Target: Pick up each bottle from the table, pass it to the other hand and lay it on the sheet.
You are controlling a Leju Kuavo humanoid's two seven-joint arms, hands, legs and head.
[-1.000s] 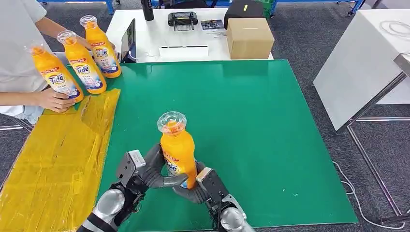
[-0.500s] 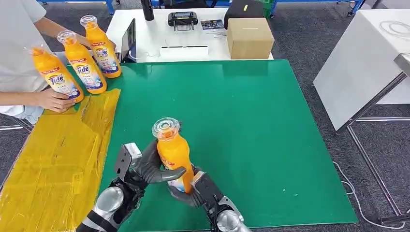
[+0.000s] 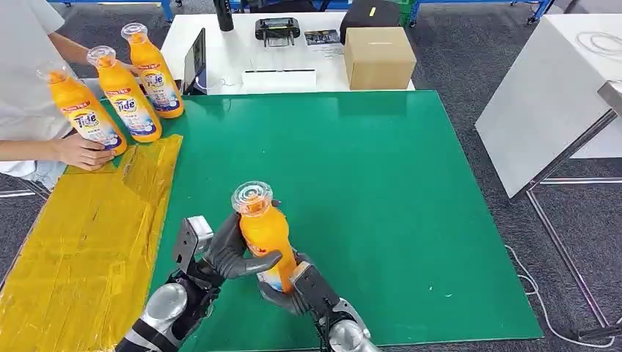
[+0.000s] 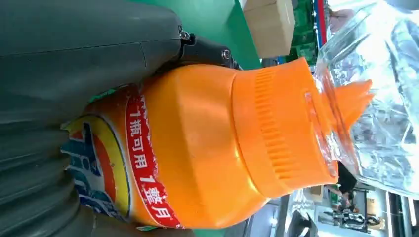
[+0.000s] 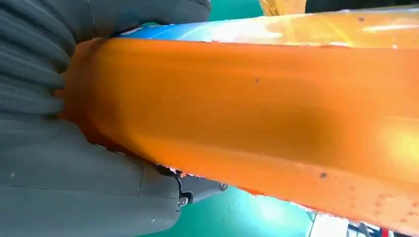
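An orange Tide bottle (image 3: 265,235) with a clear cap stands nearly upright above the green mat (image 3: 381,183) near the front edge. My left hand (image 3: 231,253) wraps its body from the left, thumb across the front. My right hand (image 3: 293,290) holds its lower part from the right. Close up, the orange bottle (image 4: 207,148) shows its red and blue label against my left hand (image 4: 59,98). The bottle's side (image 5: 257,113) lies against my right hand (image 5: 74,163). The yellow sheet (image 3: 81,242) lies to the left of the mat.
Three more orange bottles (image 3: 121,95) stand at the sheet's far end, one steadied by a person's hand (image 3: 84,152). A cardboard box (image 3: 378,57) and devices sit on the white table beyond the mat. A white table (image 3: 557,95) stands to the right.
The bottle has shifted a little left and toward me with both hands on it. My left thumb is still across its front. The person has not moved.
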